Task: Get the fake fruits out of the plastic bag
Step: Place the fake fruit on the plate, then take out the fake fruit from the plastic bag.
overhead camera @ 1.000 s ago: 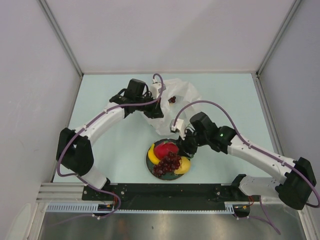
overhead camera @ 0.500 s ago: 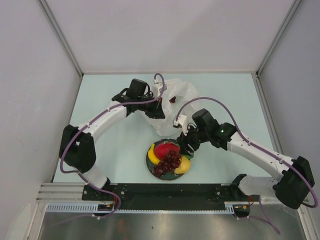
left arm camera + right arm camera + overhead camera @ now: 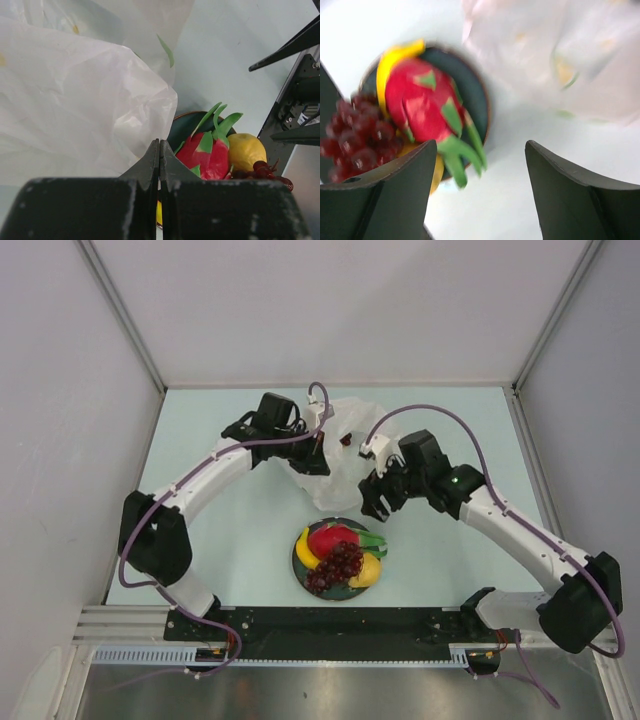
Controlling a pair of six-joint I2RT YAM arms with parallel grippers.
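The fake fruits lie together on a dark round plate (image 3: 297, 562): banana (image 3: 303, 548), dragon fruit (image 3: 332, 537), grape bunch (image 3: 338, 565) and lemon (image 3: 368, 572). The plastic bag (image 3: 352, 455) lies behind the plate, with a small dark red bit (image 3: 345, 439) showing on it. My left gripper (image 3: 318, 456) is shut at the bag's left edge; its wrist view shows the bag (image 3: 75, 100) reaching the closed tips (image 3: 159, 143), with dragon fruit (image 3: 207, 155) and lemon (image 3: 246, 150) beyond. My right gripper (image 3: 376, 502) hangs open and holds nothing, between bag and plate, above the dragon fruit (image 3: 417, 105).
Grey walls enclose the pale table on three sides. A black rail (image 3: 330, 625) with both arm bases runs along the near edge. Purple cables loop over both arms. The right arm's forearm (image 3: 520, 540) crosses the table's right half.
My right gripper has opened wider and drawn back from the plate's right edge toward the bag. The left arm and the fruits have stayed about where they were.
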